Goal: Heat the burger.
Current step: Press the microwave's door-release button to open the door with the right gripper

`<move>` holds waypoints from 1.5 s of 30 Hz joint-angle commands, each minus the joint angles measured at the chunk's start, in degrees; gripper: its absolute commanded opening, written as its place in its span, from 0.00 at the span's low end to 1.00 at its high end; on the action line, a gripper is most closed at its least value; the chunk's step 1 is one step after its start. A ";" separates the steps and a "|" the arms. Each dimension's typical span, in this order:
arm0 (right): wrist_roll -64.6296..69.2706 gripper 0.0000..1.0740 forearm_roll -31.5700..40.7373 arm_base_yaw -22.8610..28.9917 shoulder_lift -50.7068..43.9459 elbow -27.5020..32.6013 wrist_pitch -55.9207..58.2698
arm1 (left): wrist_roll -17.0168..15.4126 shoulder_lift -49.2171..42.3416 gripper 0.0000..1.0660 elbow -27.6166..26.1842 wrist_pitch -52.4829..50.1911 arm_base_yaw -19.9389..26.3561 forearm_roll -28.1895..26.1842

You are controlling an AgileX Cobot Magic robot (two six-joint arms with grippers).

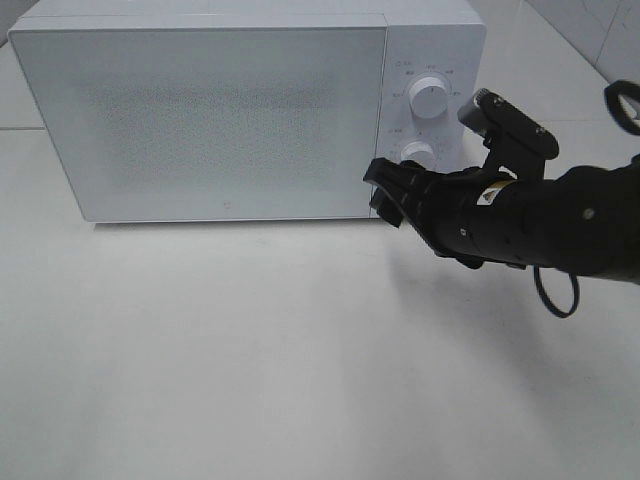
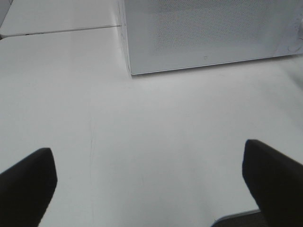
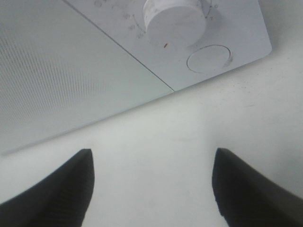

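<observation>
Exterior high view has the right gripper [image 1: 383, 195], fingers apart, at 3 o'clock near the lower knob [image 1: 418, 153] of the microwave [image 1: 220, 110], the left gripper [image 2: 149, 184] out of view, and the burger cannot be seen.

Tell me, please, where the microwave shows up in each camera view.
Exterior high: the microwave fills the upper left and centre, door shut.
Left wrist: the lower front of the microwave stands beyond the open left gripper.
Right wrist: its door edge and lower dial sit just beyond the open right gripper.
Shared landmark: the door's dotted mesh.
</observation>
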 commanded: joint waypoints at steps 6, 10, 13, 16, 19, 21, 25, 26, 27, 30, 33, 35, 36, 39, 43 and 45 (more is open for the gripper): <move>-11.29 0.65 -18.68 -5.21 -7.96 -3.78 30.65 | -0.46 -0.97 0.94 0.11 -0.11 0.17 -0.69; -11.29 0.66 -25.78 -5.21 -10.60 -5.21 37.01 | -0.46 -0.97 0.94 0.11 -0.11 0.17 -0.69; -11.29 0.69 -30.19 -5.21 -13.64 -6.02 43.60 | -0.46 -0.97 0.94 0.11 -0.11 0.17 -0.69; -11.52 0.74 -31.28 -5.16 -17.59 -6.07 48.01 | -0.46 -0.97 0.94 0.11 -0.11 0.17 -0.69; -12.49 0.75 -31.80 -5.16 -22.06 -6.07 51.85 | -0.46 -0.97 0.94 0.11 -0.11 0.17 -0.69; -12.83 0.74 -32.14 -5.16 -25.44 -6.07 54.03 | -0.46 -0.97 0.94 0.11 -0.11 0.17 -0.69; -13.18 0.73 -32.09 -5.16 -33.69 -6.07 60.22 | -0.46 -0.97 0.94 0.11 -0.11 0.17 -0.69; -13.18 0.73 -32.09 -5.16 -33.69 -6.07 60.22 | -0.46 -0.97 0.94 0.11 -0.11 0.17 -0.69; -13.18 0.73 -32.09 -5.16 -35.41 -6.07 61.36 | -0.46 -0.97 0.94 0.11 -0.11 0.17 -0.69; -13.18 0.72 -32.09 -5.16 -40.39 -6.07 66.06 | -0.46 -0.97 0.94 0.11 -0.11 0.17 -0.69; -13.29 0.71 -32.09 -5.16 -45.09 -6.07 70.47 | -0.46 -0.97 0.94 0.11 -0.11 0.17 -0.69; -13.75 0.71 -32.09 -5.16 -48.47 -6.07 73.22 | -0.46 -0.97 0.94 0.11 -0.11 0.17 -0.69; -14.27 0.71 -32.09 -5.16 -50.25 -6.07 74.66 | -0.46 -0.97 0.94 0.11 -0.11 0.17 -0.69; -15.01 0.71 -32.66 -5.21 -56.38 -6.07 79.18 | -0.46 -0.97 0.94 0.11 -0.11 0.17 -0.69; -14.95 0.71 -32.26 -6.25 -60.16 -5.90 81.42 | -0.46 -0.97 0.94 0.11 -0.11 0.17 -0.69; -15.01 0.71 -32.03 -9.97 -64.00 -5.61 83.71 | -0.46 -0.97 0.94 0.11 -0.11 0.17 -0.69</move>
